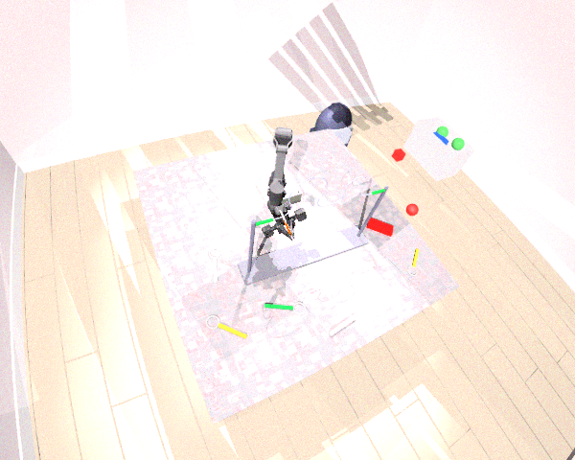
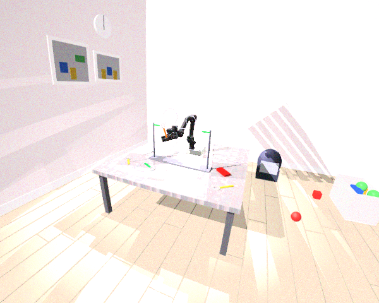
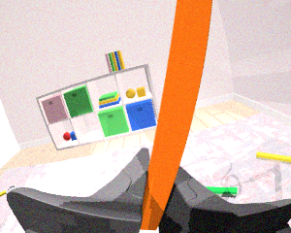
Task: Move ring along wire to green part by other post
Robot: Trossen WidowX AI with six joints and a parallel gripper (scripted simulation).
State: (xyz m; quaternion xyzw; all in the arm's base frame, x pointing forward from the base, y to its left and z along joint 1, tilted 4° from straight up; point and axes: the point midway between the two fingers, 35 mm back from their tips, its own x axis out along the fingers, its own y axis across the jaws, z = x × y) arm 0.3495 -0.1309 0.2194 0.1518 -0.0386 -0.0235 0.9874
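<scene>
My gripper (image 1: 284,229) (image 2: 165,137) (image 3: 150,154) is shut on the orange handle (image 1: 287,228) (image 2: 165,132) (image 3: 184,78), which stands up between the fingers. The pale ring (image 2: 162,118) rises above the handle, a little way from the left post (image 1: 251,247) (image 2: 154,140) and just past its green wire part (image 1: 264,221) (image 2: 156,124). The other green part (image 1: 378,191) (image 2: 205,132) sits at the far post (image 1: 361,219) (image 2: 209,149). The thin grey wire between them is too faint to make out. The ring is out of frame in the wrist view.
A red block (image 1: 379,226) (image 2: 223,171) lies by the far post. Spare rings with yellow (image 1: 232,330) (image 1: 414,257) and green (image 1: 278,306) handles lie on the table (image 2: 183,189). A dark dome (image 1: 333,119), a toy bin (image 1: 439,149) and a red ball (image 1: 411,209) are on the floor.
</scene>
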